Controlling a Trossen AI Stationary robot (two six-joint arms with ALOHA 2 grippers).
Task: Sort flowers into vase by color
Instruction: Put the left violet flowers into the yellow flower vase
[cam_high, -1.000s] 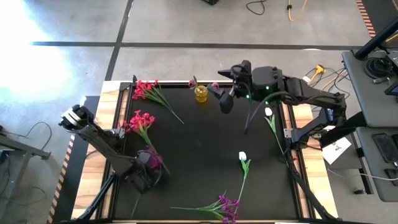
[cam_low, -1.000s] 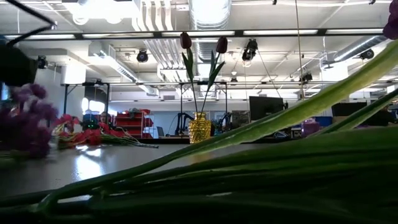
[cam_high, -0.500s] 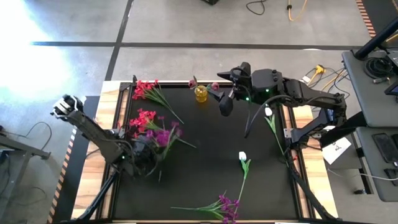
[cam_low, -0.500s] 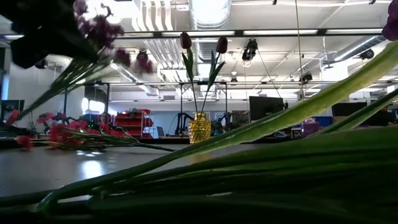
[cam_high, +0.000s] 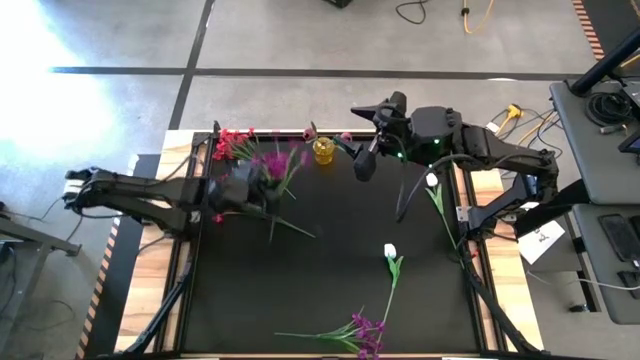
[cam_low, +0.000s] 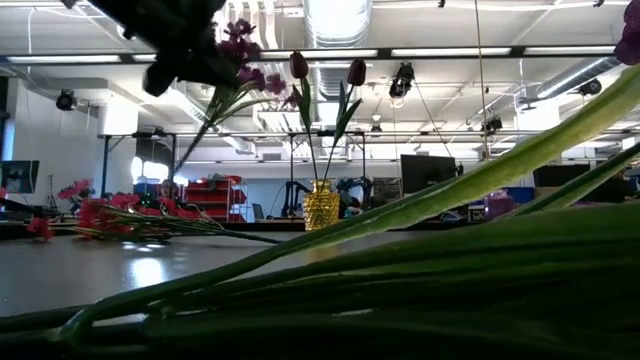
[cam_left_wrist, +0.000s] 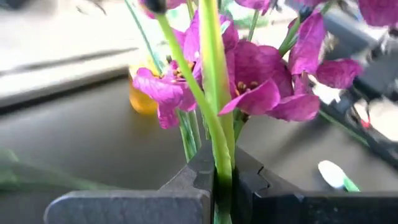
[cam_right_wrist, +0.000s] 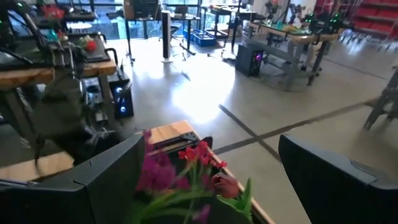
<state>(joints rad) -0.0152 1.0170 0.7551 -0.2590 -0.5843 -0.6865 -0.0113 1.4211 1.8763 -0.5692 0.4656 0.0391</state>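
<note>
The left pincer (cam_high: 243, 186) is clamped on a purple flower (cam_high: 275, 160), held above the desk (cam_high: 330, 260); the vase (cam_high: 323, 150) is just ahead. The right pincer (cam_high: 368, 150), fingers apart, hovers beside it. The blooms may knock the vase.

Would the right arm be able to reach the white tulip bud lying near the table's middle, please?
Probably yes: the right end effector hovers open and empty, and bare dark mat separates it from the white tulip bud.
</note>
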